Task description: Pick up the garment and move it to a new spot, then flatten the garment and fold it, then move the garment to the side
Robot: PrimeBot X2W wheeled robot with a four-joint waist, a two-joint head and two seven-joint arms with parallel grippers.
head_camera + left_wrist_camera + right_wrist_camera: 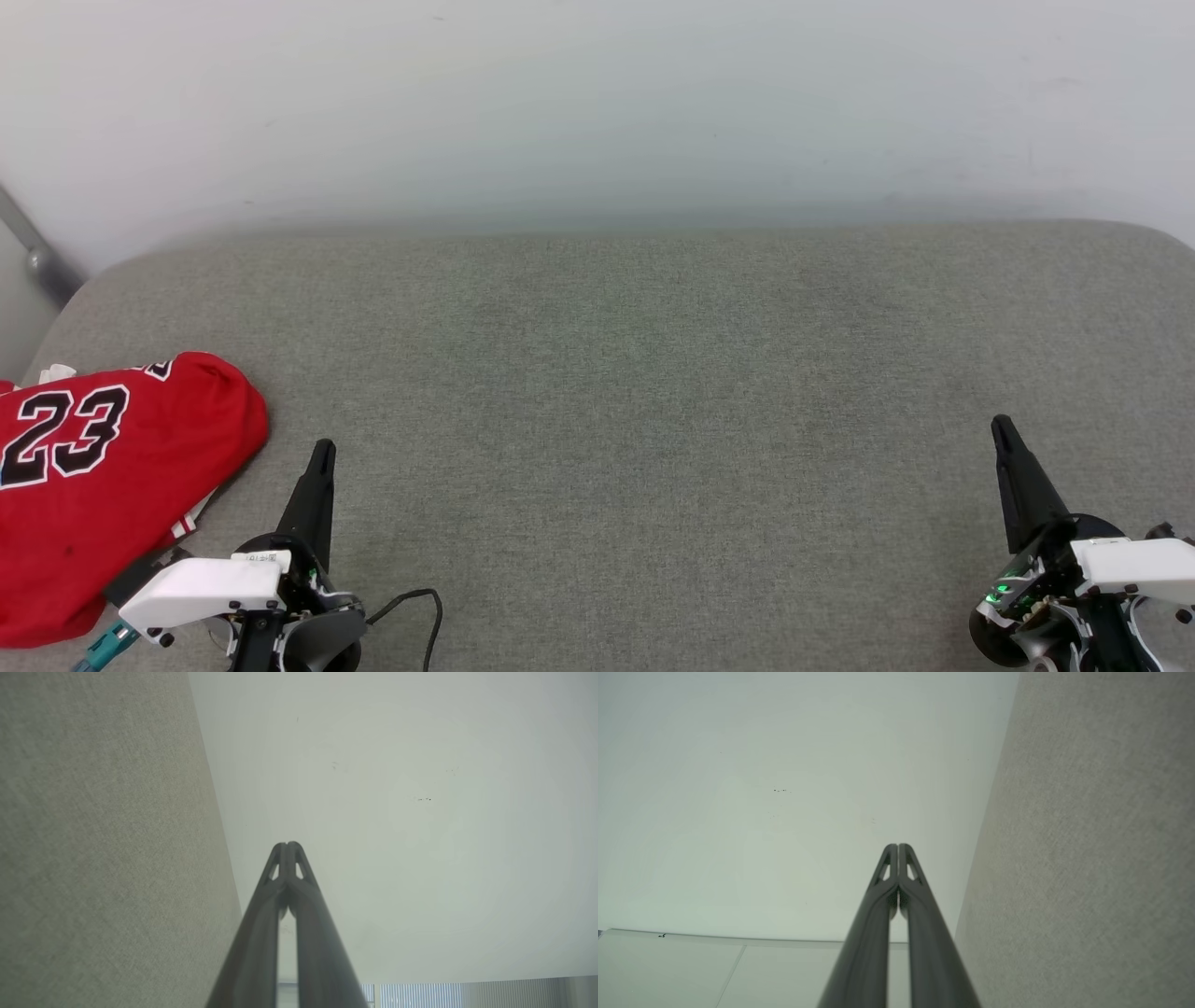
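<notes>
One garment [112, 485], red with a black "23" facing up, lies compactly bunched at the lower left of the frame, near the left edge of the grey desk [653, 373]; this is probably its set-aside spot. Two claws hover well above the desk: the left claw [322, 450] just beside the garment, the right claw [1001, 427] well apart at lower right. Both are clenched on nothing, fingertips meeting, seemingly parked.

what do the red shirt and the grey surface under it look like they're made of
The red shirt: likely a thin, soft synthetic knit, matte; it slumps in rounded folds. Whether the 23 is printed or sewn, I cannot tell. The grey surface: looks like woven upholstery cloth, matte and heathered, with a fine visible weave; rounded corners hint at padding.
</notes>
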